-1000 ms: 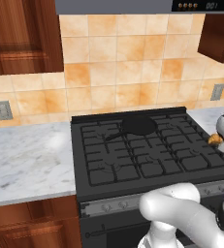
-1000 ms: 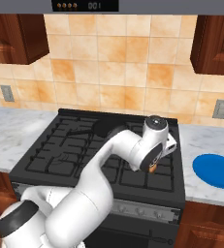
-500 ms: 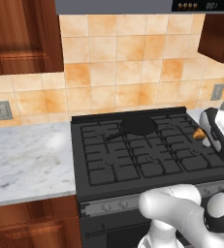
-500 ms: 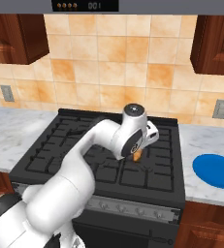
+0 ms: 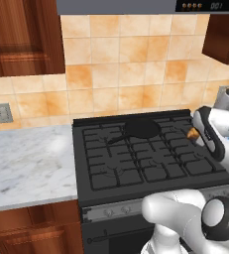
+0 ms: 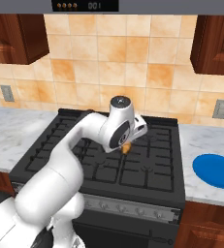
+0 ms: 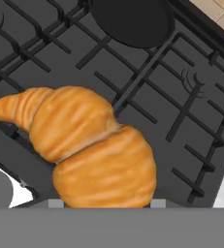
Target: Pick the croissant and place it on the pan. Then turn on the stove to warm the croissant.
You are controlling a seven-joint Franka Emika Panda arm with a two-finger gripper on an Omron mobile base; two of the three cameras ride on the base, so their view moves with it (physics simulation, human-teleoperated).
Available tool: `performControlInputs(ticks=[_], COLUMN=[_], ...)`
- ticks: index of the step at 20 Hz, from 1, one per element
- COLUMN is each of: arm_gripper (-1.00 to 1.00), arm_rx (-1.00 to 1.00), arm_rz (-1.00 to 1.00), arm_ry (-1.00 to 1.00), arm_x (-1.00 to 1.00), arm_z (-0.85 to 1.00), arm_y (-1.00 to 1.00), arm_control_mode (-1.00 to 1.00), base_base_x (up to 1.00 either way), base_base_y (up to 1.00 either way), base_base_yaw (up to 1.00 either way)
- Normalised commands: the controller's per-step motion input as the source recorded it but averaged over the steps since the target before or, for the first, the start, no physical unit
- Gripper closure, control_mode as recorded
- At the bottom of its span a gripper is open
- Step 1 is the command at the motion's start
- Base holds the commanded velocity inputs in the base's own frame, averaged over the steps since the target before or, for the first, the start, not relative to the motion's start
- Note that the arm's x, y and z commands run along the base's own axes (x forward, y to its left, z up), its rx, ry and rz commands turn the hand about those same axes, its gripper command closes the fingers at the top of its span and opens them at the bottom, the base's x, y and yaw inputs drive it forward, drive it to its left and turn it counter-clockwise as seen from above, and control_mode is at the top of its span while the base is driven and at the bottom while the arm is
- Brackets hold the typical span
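Gripper [image 6: 126,147] clamped on the croissant [image 7: 84,145] above the stove [image 5: 150,163]: carry level toward the pan [image 5: 142,128] at the back edge, releasing over its centre.

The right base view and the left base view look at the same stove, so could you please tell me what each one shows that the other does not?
Right base view alone: the full blue plate on the counter right of the stove.

Left base view alone: the pan on a back burner, unobstructed.

Both: the black stove, the tiled backsplash, and the gripper holding the croissant above the grates.
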Motion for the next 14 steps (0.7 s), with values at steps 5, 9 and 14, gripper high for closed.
performControlInputs(ticks=[5,9,14], arm_gripper=[1.0,1.0,1.0], arm_rx=[-0.03,0.0,0.0], arm_rz=[0.0,0.0,0.0], arm_ry=[0.0,-0.05,-0.01], arm_x=[0.27,0.19,0.35], arm_z=[0.2,0.23,0.16], arm_y=[0.65,0.55,0.56], arm_control_mode=[-1.0,-1.0,-1.0], base_base_x=[0.0,0.0,0.0], base_base_y=[0.0,0.0,0.0], base_base_yaw=[0.0,0.0,0.0])
